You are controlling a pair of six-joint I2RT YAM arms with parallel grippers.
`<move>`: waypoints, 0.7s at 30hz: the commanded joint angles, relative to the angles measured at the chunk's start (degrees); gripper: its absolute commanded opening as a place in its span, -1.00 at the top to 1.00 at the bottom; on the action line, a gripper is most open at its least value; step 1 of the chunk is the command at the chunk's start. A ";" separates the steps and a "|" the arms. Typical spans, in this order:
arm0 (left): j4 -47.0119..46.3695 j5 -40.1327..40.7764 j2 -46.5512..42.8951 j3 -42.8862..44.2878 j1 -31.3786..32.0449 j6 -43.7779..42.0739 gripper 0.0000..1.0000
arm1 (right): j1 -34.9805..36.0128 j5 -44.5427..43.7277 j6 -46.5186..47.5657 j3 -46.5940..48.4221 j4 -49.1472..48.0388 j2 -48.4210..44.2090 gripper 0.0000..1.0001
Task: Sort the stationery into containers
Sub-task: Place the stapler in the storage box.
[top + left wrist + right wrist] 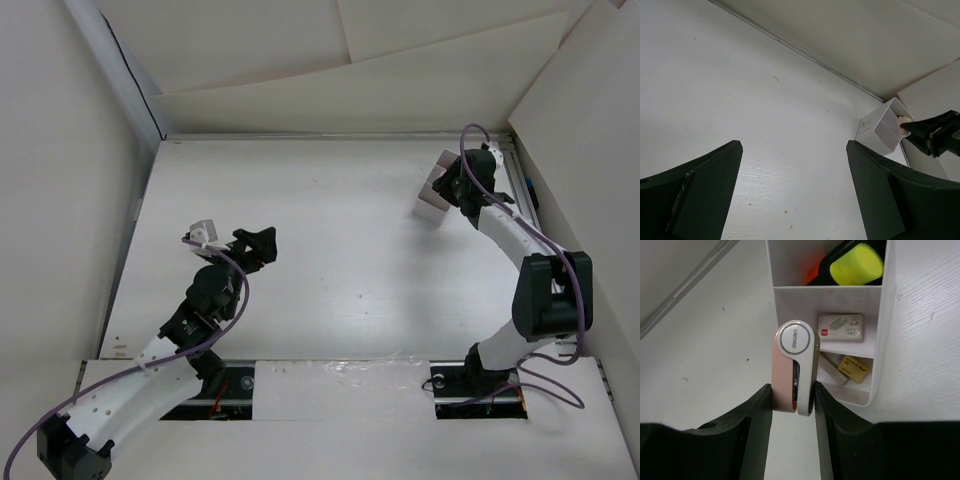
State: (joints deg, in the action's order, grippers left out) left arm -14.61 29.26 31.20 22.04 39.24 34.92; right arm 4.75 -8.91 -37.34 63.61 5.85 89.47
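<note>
Right hand (792, 390) clamped on the pink-and-grey deli piece (795, 357), just short of the glossy white tray (795, 305). I'd ease it over the middle compartment beside the box of staples and lower before letting go, since rounded smooth plastic slips. Yellow-capped highlighter (857, 262) sits in the far compartment. Left hand (795, 147) spread, empty, over the table (330, 230)

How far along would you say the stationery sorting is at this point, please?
Done: highlighters and erasers sit in the divided tray. In hand: the right gripper, jaws shut, holds a pink deli-branded item by it. Left: placing that; no other loose stationery shows. The left gripper hangs empty, jaws open.
</note>
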 commanded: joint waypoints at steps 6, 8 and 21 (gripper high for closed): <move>-2.79 -0.16 0.26 0.28 -0.22 -0.90 -0.67 | -4.92 14.61 -2.03 2.22 -6.02 2.99 0.46; -2.79 -0.69 0.26 0.28 -0.22 -0.90 -0.67 | -5.54 15.76 -2.65 2.22 -6.55 2.99 0.46; -2.18 -0.16 -0.79 0.19 -0.22 -0.90 -0.67 | -9.58 24.28 -5.46 2.22 -9.18 5.89 0.38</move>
State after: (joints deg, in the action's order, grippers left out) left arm -14.76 28.93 31.20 22.04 39.24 34.92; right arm -3.66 11.35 -41.50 63.92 1.54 94.96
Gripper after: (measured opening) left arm 0.830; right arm 0.415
